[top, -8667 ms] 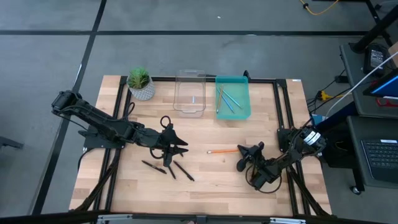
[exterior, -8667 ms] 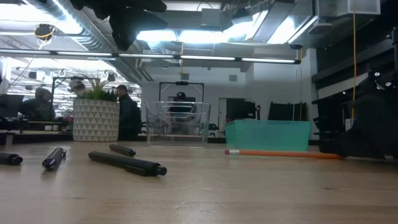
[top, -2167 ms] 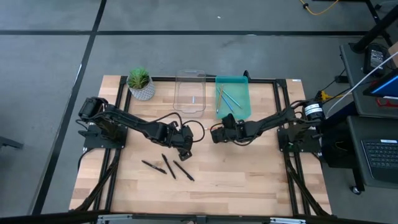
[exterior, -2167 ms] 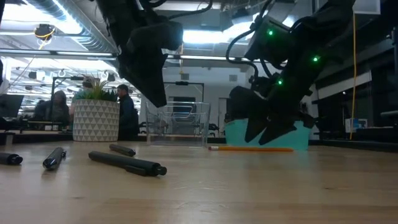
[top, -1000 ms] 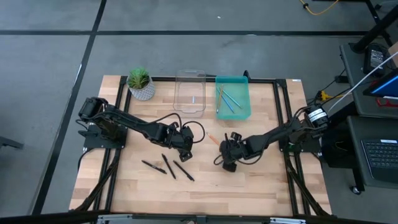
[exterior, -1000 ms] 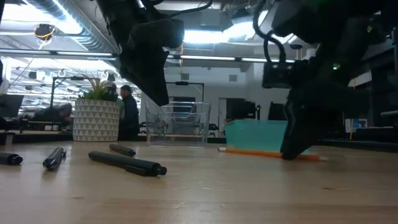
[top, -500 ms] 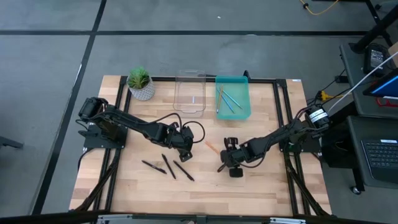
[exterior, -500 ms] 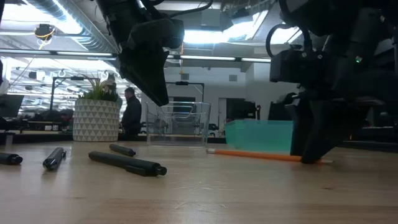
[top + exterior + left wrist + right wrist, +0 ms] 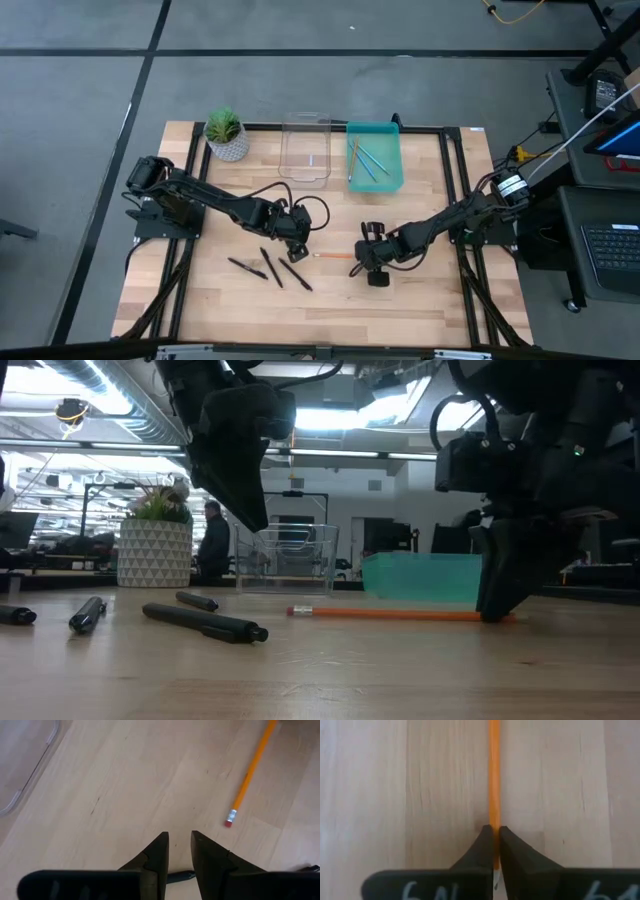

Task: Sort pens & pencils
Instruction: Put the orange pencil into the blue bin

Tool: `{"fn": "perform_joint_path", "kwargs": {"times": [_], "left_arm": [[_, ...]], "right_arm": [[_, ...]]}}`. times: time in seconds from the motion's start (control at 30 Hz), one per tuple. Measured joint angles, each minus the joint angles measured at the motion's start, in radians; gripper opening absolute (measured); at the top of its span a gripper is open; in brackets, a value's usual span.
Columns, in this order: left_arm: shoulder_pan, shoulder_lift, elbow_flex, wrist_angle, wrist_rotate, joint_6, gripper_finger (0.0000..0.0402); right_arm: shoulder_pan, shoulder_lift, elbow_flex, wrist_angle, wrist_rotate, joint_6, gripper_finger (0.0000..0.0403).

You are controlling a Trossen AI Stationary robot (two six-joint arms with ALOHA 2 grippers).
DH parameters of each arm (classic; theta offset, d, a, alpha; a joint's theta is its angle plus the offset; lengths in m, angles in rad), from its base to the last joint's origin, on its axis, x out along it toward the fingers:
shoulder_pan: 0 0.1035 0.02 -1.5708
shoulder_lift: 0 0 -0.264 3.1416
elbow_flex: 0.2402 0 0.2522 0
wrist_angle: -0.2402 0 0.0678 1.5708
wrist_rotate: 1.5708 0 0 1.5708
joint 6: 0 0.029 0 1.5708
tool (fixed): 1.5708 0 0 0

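Observation:
An orange pencil (image 9: 335, 257) lies on the table's middle, its eraser end toward my left gripper. My right gripper (image 9: 494, 827) is shut on its other end. My left gripper (image 9: 180, 837) hovers over the table just beyond the eraser (image 9: 229, 822); its fingers stand a little apart with nothing between them. Three black pens (image 9: 270, 268) lie flat on the wood near the left gripper. More pencils, light blue and orange, lie in the teal bin (image 9: 392, 165). My right gripper pinches the orange pencil between its two fingers at the end away from the eraser (image 9: 494, 822), one finger on each side of the shaft. The fingers slant down from above. The pencil lies flat on the table (image 9: 400, 614), stretching toward the table's left.
A clear container (image 9: 305, 175) stands at the far edge beside the teal bin, and a potted plant (image 9: 226, 133) at the far left corner. Bare wood lies near the table's front edge (image 9: 400, 310). People show in the room beyond in the low view.
My right gripper has rolled at the wrist and shut on the pencil's end. The pencil has swung about on the table: its eraser end has moved toward the near left, and it now lies across the table from left to right instead of slanting.

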Motion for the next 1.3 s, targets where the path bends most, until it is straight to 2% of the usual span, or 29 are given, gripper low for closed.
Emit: {"fn": "perform_joint_path", "kwargs": {"times": [0.53,0.8,1.0,1.1,1.2,1.3], "left_arm": [[0.0,0.0,0.0,0.016,0.001,0.026,0.0075],[-0.003,0.0,0.0,0.055,0.001,0.053,0.0075],[-0.003,0.0,0.0,0.054,0.001,0.054,0.0075],[-0.003,0.0,0.0,0.053,0.001,0.054,0.0075],[-0.004,0.0,0.0,0.053,0.001,0.054,0.0075],[-0.006,0.0,0.0,0.051,0.001,0.054,0.0075]], "right_arm": [[0.066,-0.075,-0.012,-0.027,0.129,0.046,0.0002],[0.112,-0.092,-0.012,-0.039,0.206,0.12,0.0],[0.136,-0.1,-0.01,-0.039,0.223,0.15,0.0002],[0.153,-0.104,-0.01,-0.043,0.316,0.269,0.0005],[0.206,-0.124,-0.007,-0.073,0.515,0.494,0.0003],[0.303,-0.136,-0.007,-0.197,0.697,0.755,0.0003]]}}
